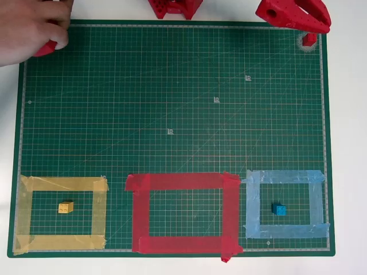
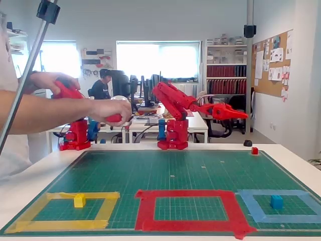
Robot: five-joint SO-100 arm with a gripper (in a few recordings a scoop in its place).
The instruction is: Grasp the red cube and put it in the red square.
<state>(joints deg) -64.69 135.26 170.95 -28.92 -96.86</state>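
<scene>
Overhead view: the red cube (image 1: 309, 39) sits at the mat's (image 1: 172, 86) far right corner, just under the gripper (image 1: 295, 16), well apart from the red square (image 1: 184, 213). It looks light, hard and a bit slick — best pinched across two flat sides, below the studs.

Fixed view: the gripper (image 2: 235, 113) hovers above the cube (image 2: 255, 150), holding nothing — how wide the jaws stand, I cannot tell.

Green mat (image 1: 172, 103) lies open between red cube (image 1: 310, 39) and red square (image 1: 182, 182) — no obstacles.
</scene>
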